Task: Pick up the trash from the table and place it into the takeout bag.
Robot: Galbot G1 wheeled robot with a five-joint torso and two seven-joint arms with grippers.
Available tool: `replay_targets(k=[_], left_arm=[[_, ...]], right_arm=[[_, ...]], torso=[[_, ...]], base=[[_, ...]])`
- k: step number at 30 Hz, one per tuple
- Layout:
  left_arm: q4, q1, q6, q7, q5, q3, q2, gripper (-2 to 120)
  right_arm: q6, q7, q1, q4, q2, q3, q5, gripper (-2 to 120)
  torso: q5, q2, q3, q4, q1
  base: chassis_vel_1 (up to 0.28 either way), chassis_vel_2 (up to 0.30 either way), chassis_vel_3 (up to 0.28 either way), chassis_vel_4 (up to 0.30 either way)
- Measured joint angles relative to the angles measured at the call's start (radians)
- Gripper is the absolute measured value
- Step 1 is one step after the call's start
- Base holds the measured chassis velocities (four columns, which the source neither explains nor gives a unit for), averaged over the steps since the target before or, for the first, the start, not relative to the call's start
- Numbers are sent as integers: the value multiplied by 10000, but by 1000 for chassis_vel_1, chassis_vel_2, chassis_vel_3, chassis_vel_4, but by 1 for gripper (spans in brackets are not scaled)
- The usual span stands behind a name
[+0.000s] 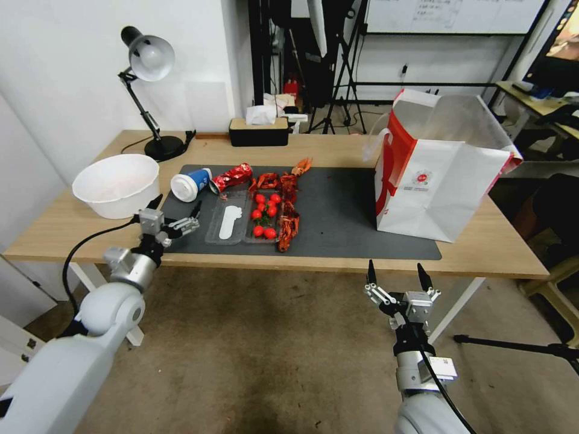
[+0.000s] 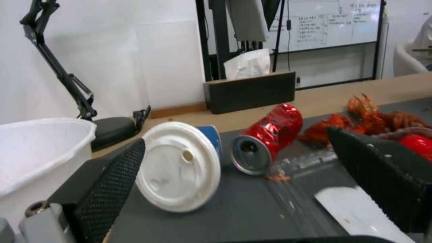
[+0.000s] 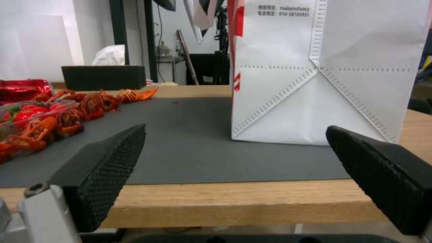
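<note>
At the near left edge of the table [image 1: 338,150], left gripper [image 1: 176,217] low over the dark mat [image 1: 344,211], fingers spread wide, empty, aimed at the blue-and-white paper cup [image 1: 190,182] lying on its side just beyond, white lid toward the wrist camera. Crushed red can [image 1: 232,176] touching or nearly touching the cup on its right; white bowl [image 1: 117,184] just left of the gripper. Right gripper [image 1: 395,278] parked below the near edge, off the table, fingers also apart, facing the takeout bag [image 1: 437,181] upright at the mat's right end. Judged as the first pick, approach stage, nothing seen bagged. Called next for a short reach forward to close around the cup body without knocking the can. Small red round logo on the bag's front, unreadable; small print with "010-" and further digits near the bag's top in the right wrist view. Whiteboard [image 2: 330,22] writing illegible.
</note>
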Motion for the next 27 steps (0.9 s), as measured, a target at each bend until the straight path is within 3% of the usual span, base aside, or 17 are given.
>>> replay_targets(k=[8, 27], left_arm=[[1212, -1405, 163, 276, -575, 757, 171, 100], [2591, -2534, 254, 588, -723, 1507, -47, 100]], right_arm=[[-9, 13, 35, -24, 52, 12, -21, 100], [-29, 32, 103, -82, 55, 72, -25, 100]], torso=[[1, 0, 0, -1, 0], [2, 0, 0, 0, 0]], base=[[0, 0, 0, 0], [0, 0, 0, 0]])
